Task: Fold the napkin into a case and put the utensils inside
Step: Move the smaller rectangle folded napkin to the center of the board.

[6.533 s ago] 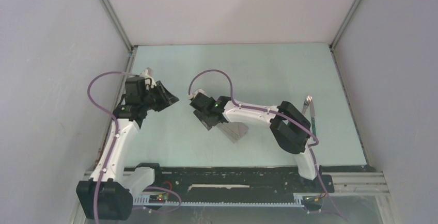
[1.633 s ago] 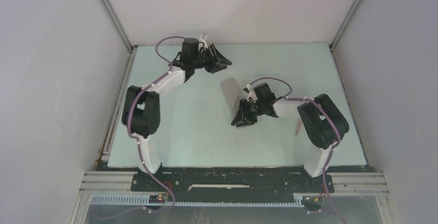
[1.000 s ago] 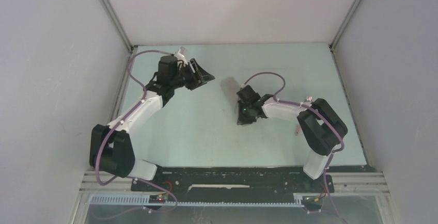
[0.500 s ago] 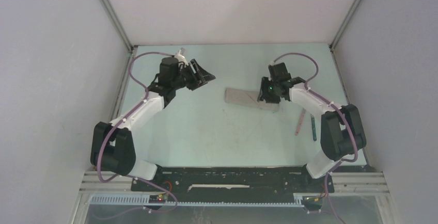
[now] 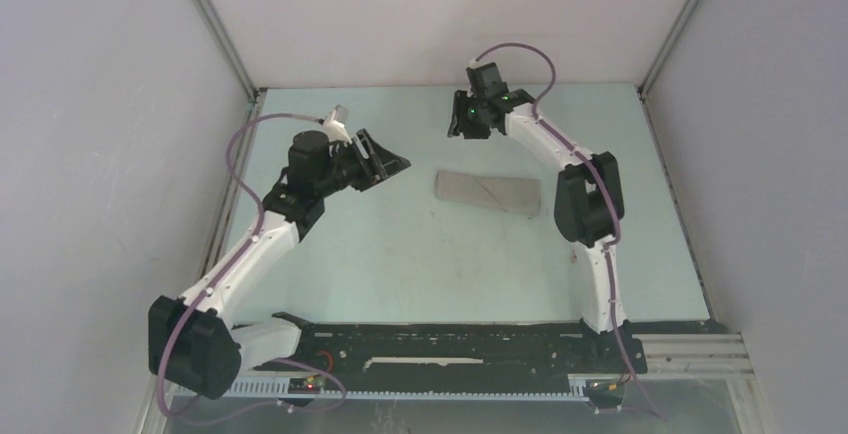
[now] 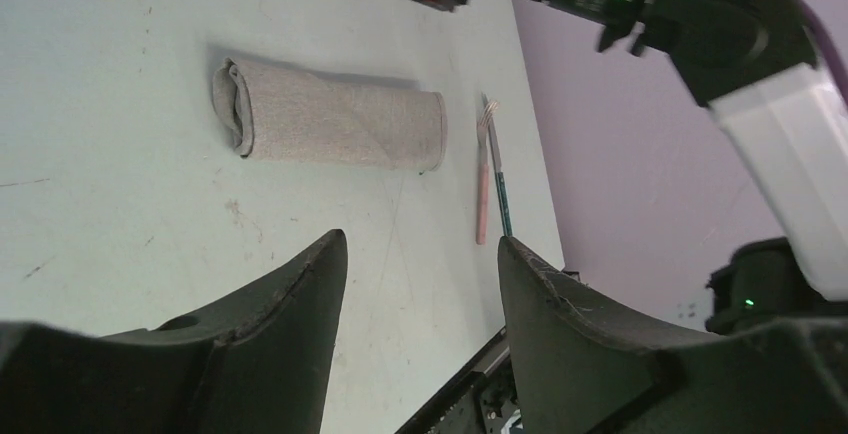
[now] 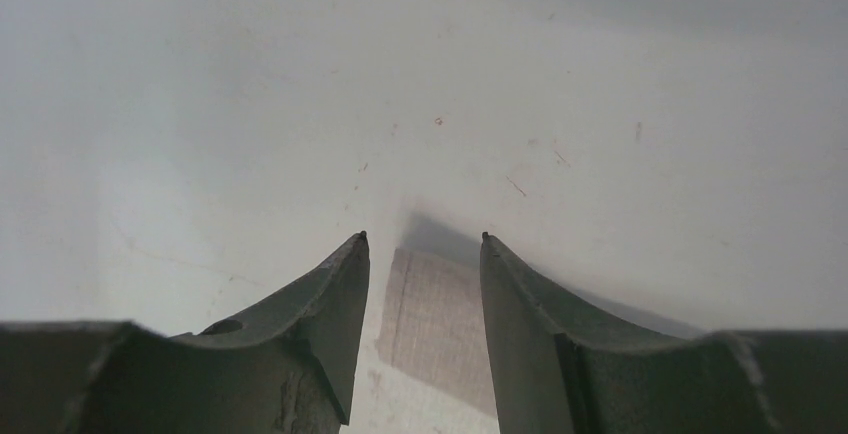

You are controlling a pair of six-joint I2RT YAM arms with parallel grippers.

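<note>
The napkin lies folded as a narrow taupe-grey case flat on the table's middle, and nothing touches it. In the left wrist view the case shows a rolled fold at its left end. The utensils lie side by side beyond its right end: a pink handle, a teal handle and fork tines. The left gripper hovers left of the case, open and empty. The right gripper hangs open above the far side, with the case showing between its fingers far below.
The right arm reaches over the table's right part and covers the utensils' spot in the top view. Grey walls close in the left, back and right. A black rail runs along the near edge.
The right gripper closed partly, left the case's right end and swung up toward the back wall. The case now lies flat crosswise. The left gripper drew slightly nearer.
</note>
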